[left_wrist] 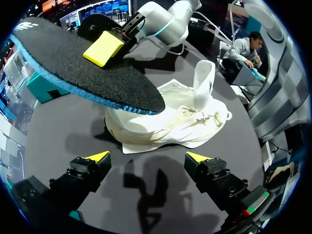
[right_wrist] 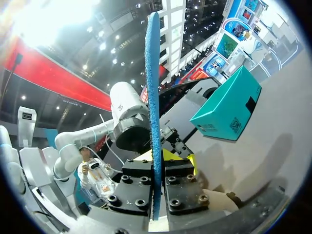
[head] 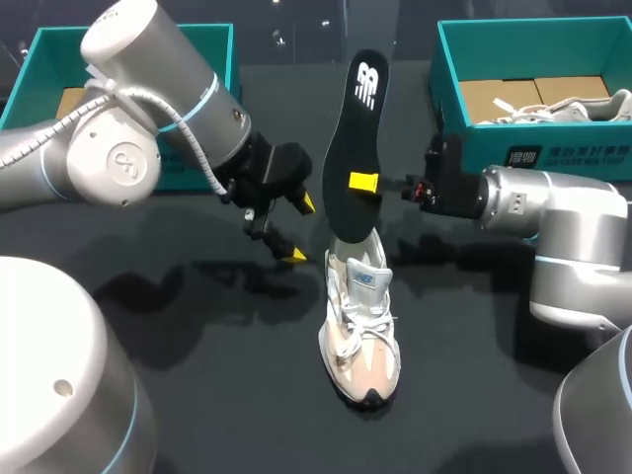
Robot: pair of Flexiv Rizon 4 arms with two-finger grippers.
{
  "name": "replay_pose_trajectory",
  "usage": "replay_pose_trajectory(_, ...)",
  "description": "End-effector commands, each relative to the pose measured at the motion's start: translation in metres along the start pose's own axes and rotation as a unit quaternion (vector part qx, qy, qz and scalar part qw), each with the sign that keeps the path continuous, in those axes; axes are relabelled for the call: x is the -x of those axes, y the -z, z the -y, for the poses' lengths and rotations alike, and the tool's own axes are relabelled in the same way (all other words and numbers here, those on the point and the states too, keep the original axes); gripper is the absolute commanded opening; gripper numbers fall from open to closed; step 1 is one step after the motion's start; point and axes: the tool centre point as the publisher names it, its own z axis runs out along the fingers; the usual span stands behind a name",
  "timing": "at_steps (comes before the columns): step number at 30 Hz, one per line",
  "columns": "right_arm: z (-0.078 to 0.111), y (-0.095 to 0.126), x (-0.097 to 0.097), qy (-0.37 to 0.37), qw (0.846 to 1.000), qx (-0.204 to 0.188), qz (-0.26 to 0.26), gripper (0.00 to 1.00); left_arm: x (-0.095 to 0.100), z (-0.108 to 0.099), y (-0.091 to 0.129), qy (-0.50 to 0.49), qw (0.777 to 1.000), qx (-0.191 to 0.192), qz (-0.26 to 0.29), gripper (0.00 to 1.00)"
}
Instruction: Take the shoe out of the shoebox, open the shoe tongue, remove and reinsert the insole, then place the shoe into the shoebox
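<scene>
**Insole pinched upright over the shoe, left hand free**

Nearest me, the shoe [head: 360, 326] stands upright on the dark table [head: 197, 395], toe towards me and tongue pulled up. Just beside its heel, my left gripper [head: 301, 229] hangs spread wide and holds nothing; its wrist view shows the shoe ahead of the parted fingers.

Above the shoe, my right gripper [head: 363, 182] is clamped on the insole [head: 357, 148] at about mid-length, flat faces between the pads. The insole stands on end, its lower end at the shoe's mouth; I cannot tell whether it is inside.

I judge the insole light, thin and bendy, so it may buckle when pushed. The shoe looks soft and light and may slide, so I'd brace its heel collar.

Beyond sit two teal boxes, the right box [head: 449, 94] holding another shoe [head: 578, 107].
</scene>
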Motion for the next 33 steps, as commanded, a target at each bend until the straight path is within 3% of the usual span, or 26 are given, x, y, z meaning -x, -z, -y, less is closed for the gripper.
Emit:
replay_pose_trajectory(1,0.000,-0.001,0.001,0.000,1.000,-0.001,-0.001,0.00,0.000,0.000,-0.001,0.000,1.000,0.001,0.000,1.00)
replay_pose_trajectory(7,0.004,-0.006,0.005,0.037,0.999,0.010,-0.027,0.00,0.003,-0.004,-0.018,-0.024,1.000,0.006,-0.010,1.00)
replay_pose_trajectory(33,0.006,0.002,0.016,0.062,0.997,-0.035,0.000,0.00,0.004,-0.003,-0.044,-0.032,0.999,0.020,-0.015,1.00)
